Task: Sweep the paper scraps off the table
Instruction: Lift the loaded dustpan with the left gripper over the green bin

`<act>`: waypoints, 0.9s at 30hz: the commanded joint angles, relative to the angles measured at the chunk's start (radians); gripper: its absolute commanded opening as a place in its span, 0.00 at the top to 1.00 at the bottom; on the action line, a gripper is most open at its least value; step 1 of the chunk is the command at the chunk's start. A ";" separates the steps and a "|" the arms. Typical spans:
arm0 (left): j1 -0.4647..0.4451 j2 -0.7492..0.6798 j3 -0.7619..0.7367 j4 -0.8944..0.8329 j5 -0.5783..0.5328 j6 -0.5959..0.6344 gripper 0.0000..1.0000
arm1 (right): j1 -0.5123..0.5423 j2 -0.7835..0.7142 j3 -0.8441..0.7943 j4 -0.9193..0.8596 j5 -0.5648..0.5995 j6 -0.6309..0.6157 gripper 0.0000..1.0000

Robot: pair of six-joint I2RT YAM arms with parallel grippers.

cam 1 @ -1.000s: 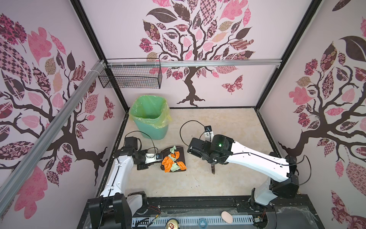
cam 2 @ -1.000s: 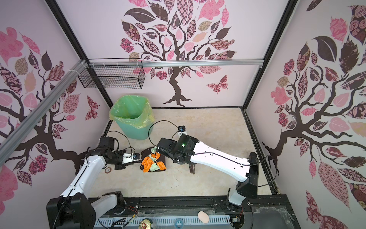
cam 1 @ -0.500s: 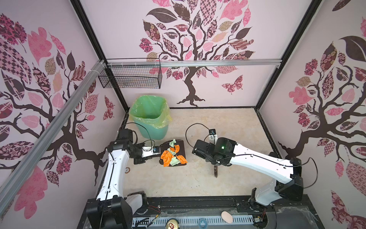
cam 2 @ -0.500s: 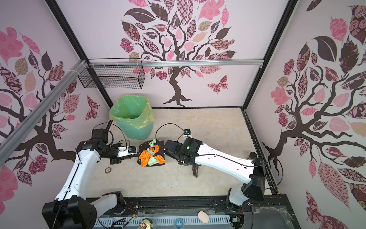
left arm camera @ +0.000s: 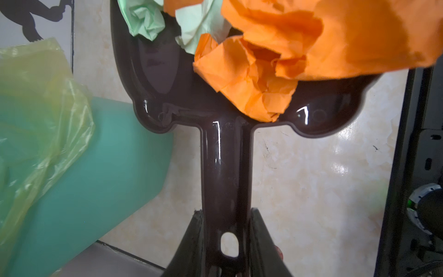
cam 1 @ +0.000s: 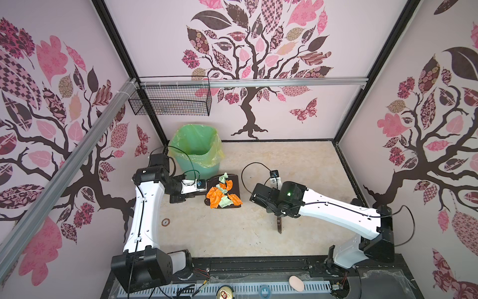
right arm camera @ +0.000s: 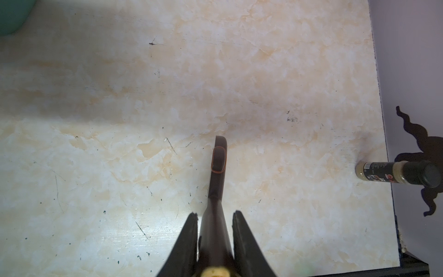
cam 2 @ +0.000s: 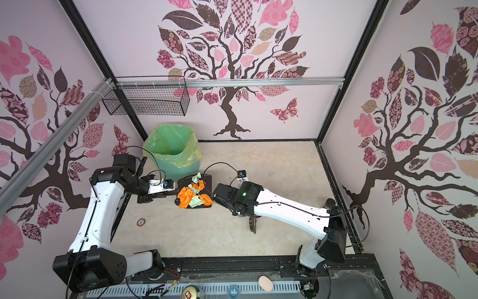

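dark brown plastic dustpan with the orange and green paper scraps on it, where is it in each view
In a top view: dark brown plastic dustpan left of centre, in front of the teal bin with yellow-green liner.
In a top view: dustpan in the same spot.
Left wrist: dustpan mid-picture, handle in the left gripper.
Right wrist: not in it; only a brown brush handle.
Shared landmark: the bin.

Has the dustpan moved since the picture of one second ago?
Yes. In both top views the dustpan, held by the left gripper, has shifted toward the green bin; its far edge now lies close to the bin's wall.
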 commanded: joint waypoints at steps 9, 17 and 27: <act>0.008 0.126 0.276 -0.181 0.022 -0.009 1.00 | -0.018 -0.069 -0.063 0.032 0.002 -0.028 1.00; 0.027 0.225 0.448 -0.271 0.023 -0.010 0.99 | -0.020 -0.067 -0.071 0.045 -0.006 -0.042 1.00; 0.094 0.372 0.694 -0.372 0.023 0.005 0.99 | -0.025 -0.041 -0.068 0.062 -0.019 -0.070 1.00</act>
